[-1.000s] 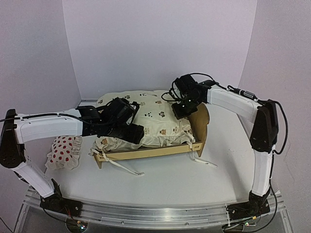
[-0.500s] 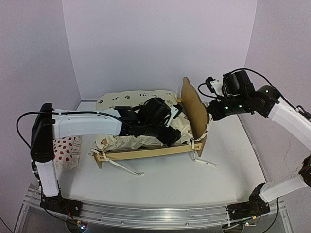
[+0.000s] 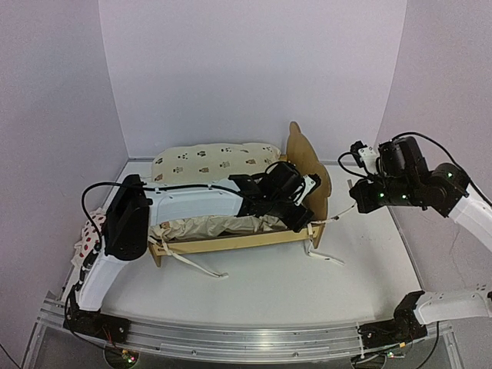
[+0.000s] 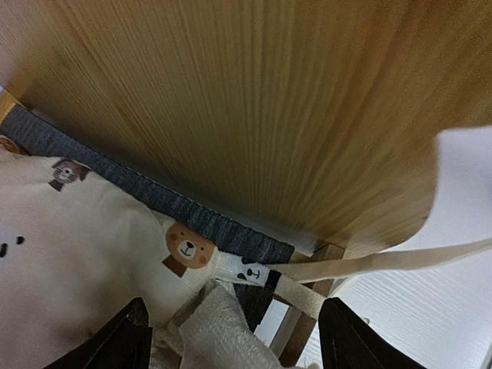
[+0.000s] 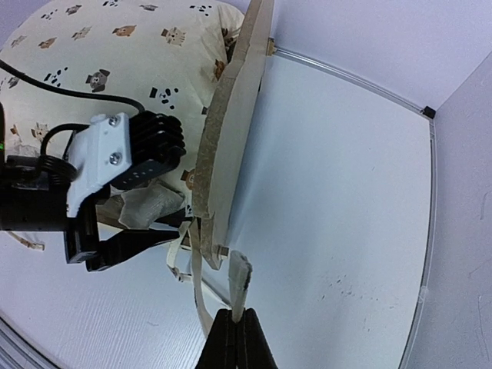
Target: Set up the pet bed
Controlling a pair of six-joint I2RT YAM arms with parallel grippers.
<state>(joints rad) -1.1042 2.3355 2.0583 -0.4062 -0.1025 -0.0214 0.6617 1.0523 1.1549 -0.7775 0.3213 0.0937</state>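
Pet bed (image 3: 231, 243): was set mid-table (image 3: 269, 296), headboard to the right. Left gripper (image 4: 234, 323): was spread wide over cushion (image 4: 84, 254) corner, nothing gripped. Right gripper (image 5: 236, 317): was clamped on strap (image 5: 239, 278) beside headboard.

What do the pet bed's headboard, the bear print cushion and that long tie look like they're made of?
The pet bed headboard looks like light plywood, matte, with straight grain lines showing. The cushion seems to be soft cream fabric, cotton-like, printed with small bear faces and creased. The tie looks like flat cream fabric tape, limp; its fibre is unclear.
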